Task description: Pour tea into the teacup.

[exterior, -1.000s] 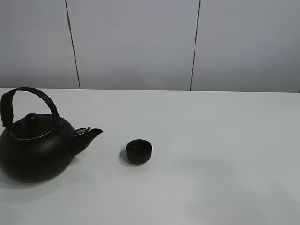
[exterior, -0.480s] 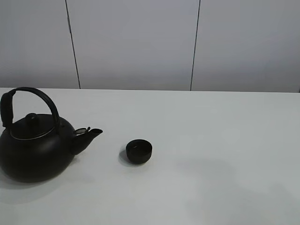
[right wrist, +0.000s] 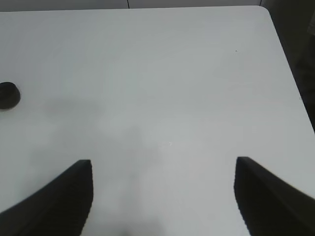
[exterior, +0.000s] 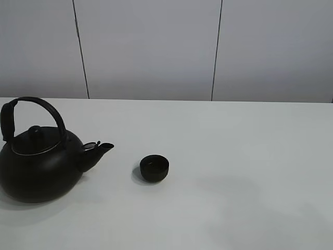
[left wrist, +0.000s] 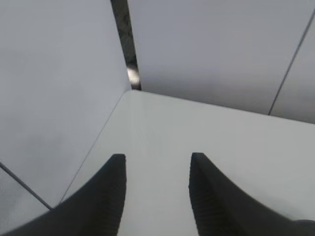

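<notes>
No writing shows anywhere. The kettle sits lower left, the teacup just right of its spout. Left gripper and right gripper gape, empty.

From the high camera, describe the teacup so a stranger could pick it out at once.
On the white table, find the big round black kettle with the arched handle at the left. Its spout points right toward the teacup, standing apart from it near the middle. The teacup is the small, low, handleless black cup, far smaller than the kettle.
</notes>
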Controlling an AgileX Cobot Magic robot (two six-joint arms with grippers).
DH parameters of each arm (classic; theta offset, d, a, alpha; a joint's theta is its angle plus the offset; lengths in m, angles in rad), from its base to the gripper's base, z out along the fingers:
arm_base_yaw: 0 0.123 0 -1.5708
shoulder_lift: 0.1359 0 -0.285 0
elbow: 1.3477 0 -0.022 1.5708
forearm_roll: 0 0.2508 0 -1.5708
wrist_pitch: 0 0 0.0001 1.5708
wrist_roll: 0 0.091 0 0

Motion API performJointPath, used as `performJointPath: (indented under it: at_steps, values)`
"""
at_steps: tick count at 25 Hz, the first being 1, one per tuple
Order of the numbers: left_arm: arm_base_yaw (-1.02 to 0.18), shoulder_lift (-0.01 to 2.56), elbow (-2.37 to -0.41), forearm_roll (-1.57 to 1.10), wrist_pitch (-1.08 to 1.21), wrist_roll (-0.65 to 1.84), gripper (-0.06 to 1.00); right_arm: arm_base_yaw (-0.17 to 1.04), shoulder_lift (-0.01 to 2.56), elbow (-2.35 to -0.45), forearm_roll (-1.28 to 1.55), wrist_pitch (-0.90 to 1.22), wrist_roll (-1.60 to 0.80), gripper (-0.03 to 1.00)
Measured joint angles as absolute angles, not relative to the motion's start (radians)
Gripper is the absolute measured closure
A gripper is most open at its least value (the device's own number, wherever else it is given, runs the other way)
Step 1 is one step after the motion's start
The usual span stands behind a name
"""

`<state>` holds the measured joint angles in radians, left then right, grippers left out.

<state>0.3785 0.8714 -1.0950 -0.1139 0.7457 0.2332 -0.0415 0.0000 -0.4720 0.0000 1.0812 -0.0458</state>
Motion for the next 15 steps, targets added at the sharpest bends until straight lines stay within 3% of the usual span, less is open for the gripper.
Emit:
performJointPath:
  at_steps: [8,15]
  values:
    - [0.343,0.339,-1.18,-0.187,1.143,0.242,0.64,-0.042,0.0,-0.472,0.0,1.081,-0.046,0.42]
    - [0.343,0.029,-0.96,-0.198,1.259,0.24,0.64,-0.042,0.0,-0.472,0.0,1.081,-0.046,0.42]
